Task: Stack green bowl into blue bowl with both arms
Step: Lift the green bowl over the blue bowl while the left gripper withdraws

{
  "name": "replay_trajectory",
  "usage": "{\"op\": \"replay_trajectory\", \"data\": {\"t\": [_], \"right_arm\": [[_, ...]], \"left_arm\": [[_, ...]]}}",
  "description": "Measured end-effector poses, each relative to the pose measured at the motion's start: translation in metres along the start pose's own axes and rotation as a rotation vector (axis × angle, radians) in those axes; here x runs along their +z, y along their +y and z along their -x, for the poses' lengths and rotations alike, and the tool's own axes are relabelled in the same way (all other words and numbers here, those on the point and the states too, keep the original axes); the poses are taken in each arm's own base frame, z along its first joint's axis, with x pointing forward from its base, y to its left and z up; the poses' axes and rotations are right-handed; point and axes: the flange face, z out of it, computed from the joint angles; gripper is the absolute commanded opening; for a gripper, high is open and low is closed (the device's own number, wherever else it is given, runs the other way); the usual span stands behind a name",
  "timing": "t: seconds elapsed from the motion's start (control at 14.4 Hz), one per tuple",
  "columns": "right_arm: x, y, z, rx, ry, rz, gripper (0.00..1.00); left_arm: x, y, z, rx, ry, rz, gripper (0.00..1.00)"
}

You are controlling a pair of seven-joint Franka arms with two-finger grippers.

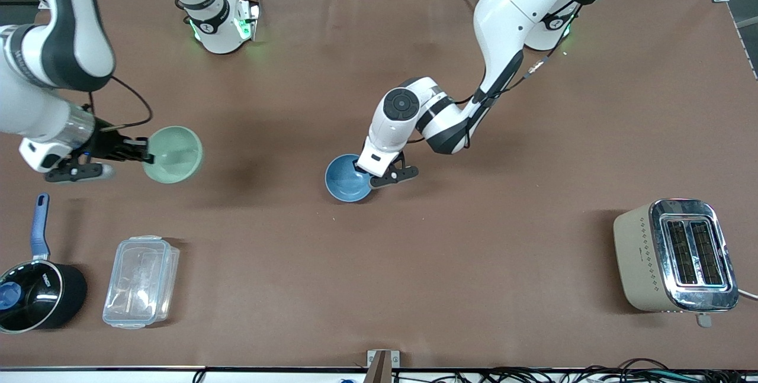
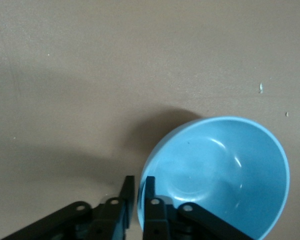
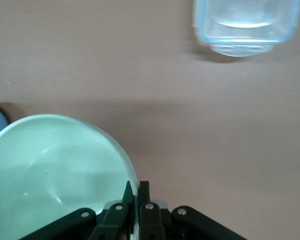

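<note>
Brown matte covering across the whole bench [image 1: 533, 164], flat, faintly creased. At the right arm's end, nearest the front camera: black glossy round saucepan [image 1: 35, 297] with a straight blue handle; just beside it, clear plastic container [image 1: 141, 281], rectangular with rounded corners, lid on.

Right gripper [image 1: 144, 152] raised over the bench at the right arm's end, fingers [image 3: 140, 192] closed to a narrow slit on the rim of the green bowl [image 1: 173, 154]. Bowl wall pinched between them. Bowl round, smooth, matte, pale mint, plain inside, held clear of the bench with its shadow cast toward mid-bench.

Mid-bench: blue bowl [image 1: 348, 177], round, smooth, sky-blue, plain, faint sheen inside. Left gripper [image 1: 362, 165] at its rim, fingers [image 2: 149, 192] drawn nearly together with the rim between them, one inside the wall and one outside. Cannot tell whether the bowl rests on the bench or sits slightly lifted. Well apart from the green bowl.

At the left arm's end, near the front camera: beige toaster [image 1: 675, 256], boxy with rounded edges, polished chrome top, two dark slots.
</note>
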Motion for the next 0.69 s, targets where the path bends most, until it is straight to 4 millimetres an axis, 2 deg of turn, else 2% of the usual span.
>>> {"op": "replay_trajectory", "data": {"t": [0.21, 0.28, 0.35, 0.48, 0.62, 0.69], "right_arm": [[0.018, -0.093, -0.004, 0.006, -0.004, 0.001, 0.00], [0.029, -0.118, -0.004, 0.007, -0.001, 0.000, 0.00], [0.042, -0.140, -0.005, 0.009, 0.001, -0.004, 0.00], [0.075, -0.183, -0.006, 0.022, 0.010, -0.018, 0.00], [0.111, -0.232, -0.002, 0.033, 0.031, -0.050, 0.00], [0.128, -0.253, 0.002, 0.037, 0.038, -0.064, 0.00]], "left_arm": [[-0.014, 0.003, -0.016, -0.008, 0.031, 0.009, 1.00], [-0.029, 0.001, -0.031, -0.005, 0.061, -0.007, 1.00], [-0.052, -0.003, -0.052, -0.002, 0.100, -0.032, 1.00], [-0.124, -0.026, -0.109, 0.005, 0.152, -0.091, 1.00], [-0.203, -0.067, -0.163, 0.019, 0.180, -0.152, 1.00], [-0.236, -0.090, -0.182, 0.035, 0.188, -0.180, 1.00]]}}
